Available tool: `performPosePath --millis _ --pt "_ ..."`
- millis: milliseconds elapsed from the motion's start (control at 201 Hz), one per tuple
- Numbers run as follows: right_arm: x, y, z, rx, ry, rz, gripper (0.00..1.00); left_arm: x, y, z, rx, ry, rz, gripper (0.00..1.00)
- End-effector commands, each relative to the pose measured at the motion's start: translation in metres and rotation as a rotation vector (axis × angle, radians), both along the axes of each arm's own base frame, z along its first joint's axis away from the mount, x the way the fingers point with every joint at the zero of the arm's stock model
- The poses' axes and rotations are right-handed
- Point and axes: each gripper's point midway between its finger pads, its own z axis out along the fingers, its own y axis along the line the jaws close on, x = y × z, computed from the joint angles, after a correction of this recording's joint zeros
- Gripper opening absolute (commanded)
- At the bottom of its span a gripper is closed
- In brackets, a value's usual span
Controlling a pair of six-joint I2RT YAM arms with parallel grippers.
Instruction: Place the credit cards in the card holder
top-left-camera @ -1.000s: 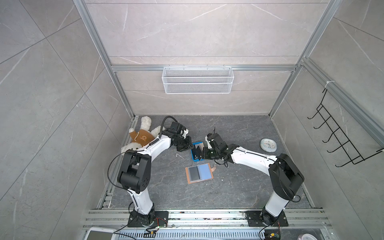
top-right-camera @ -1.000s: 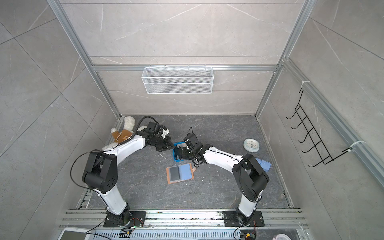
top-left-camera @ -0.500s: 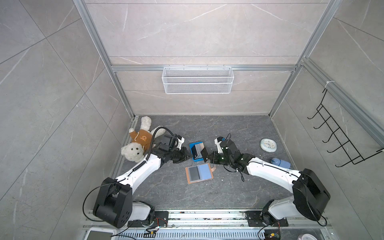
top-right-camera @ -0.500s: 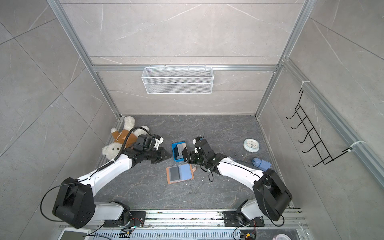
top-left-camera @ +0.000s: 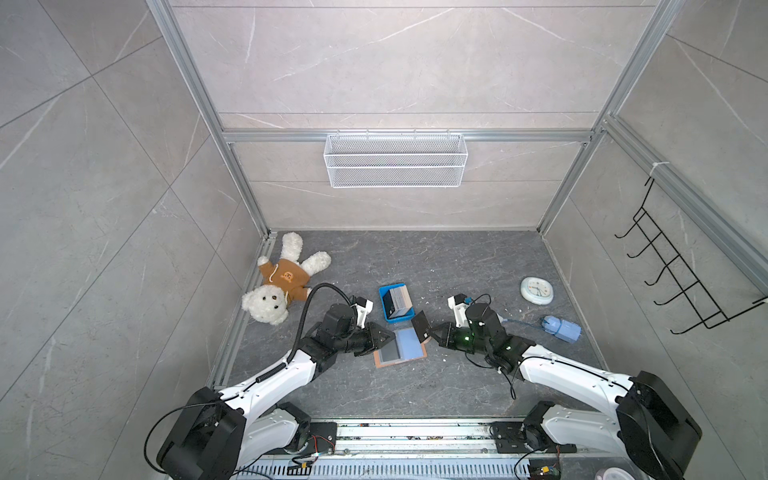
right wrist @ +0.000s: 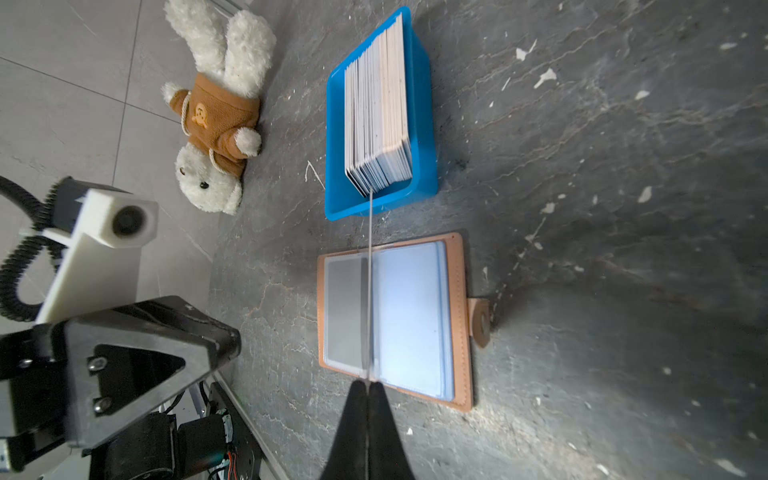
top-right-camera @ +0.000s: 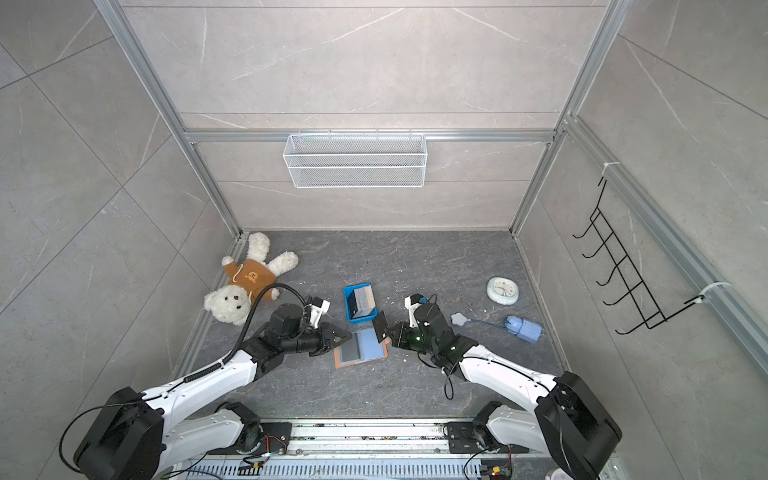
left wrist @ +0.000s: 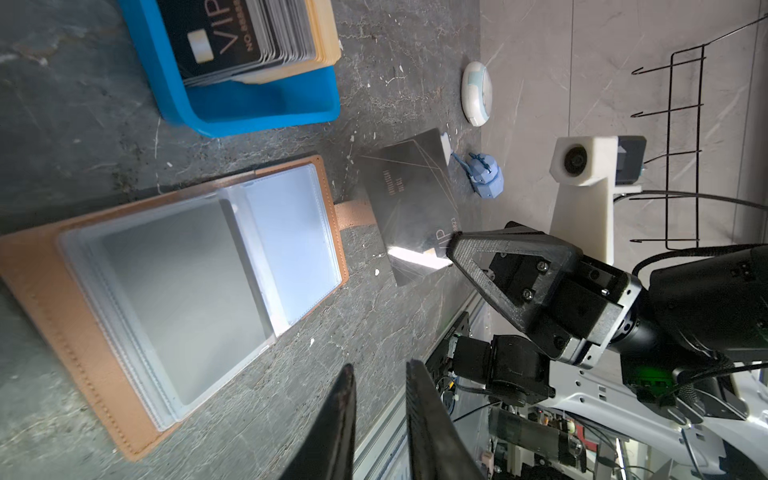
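Black VIP card [top-left-camera: 421,326] is out of the blue tray [top-left-camera: 397,319] now, clamped in the right tool [top-left-camera: 432,332] at 2 o'clock of the open card holder [top-left-camera: 411,345] on the table. Left tool [top-left-camera: 389,335], jaws slightly apart and empty, has backed off to the holder's 9 o'clock. Pick looks done; sleeve insertion next.

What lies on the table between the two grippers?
The open card holder, between left gripper and right gripper holding a black card; both top views show it.
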Motion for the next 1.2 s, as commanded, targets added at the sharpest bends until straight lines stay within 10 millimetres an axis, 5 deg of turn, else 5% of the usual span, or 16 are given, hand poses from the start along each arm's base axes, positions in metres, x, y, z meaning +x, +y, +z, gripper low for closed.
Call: performPosePath --millis 0,717,1195 --pt "-0.004 0.003 0.013 0.111 -0.013 -0.001 0.00 0.008 -0.017 0.034 -0.146 -0.084 0.008 0.26" --pt "-0.019 0.003 0.046 0.409 -0.006 -0.006 0.00 0.004 -0.052 0.041 -0.366 -0.055 -0.035 0.33" --pt "-0.022 0.010 0.050 0.521 0.010 0.024 0.00 0.009 -0.061 0.052 -0.453 -0.065 -0.025 0.19"
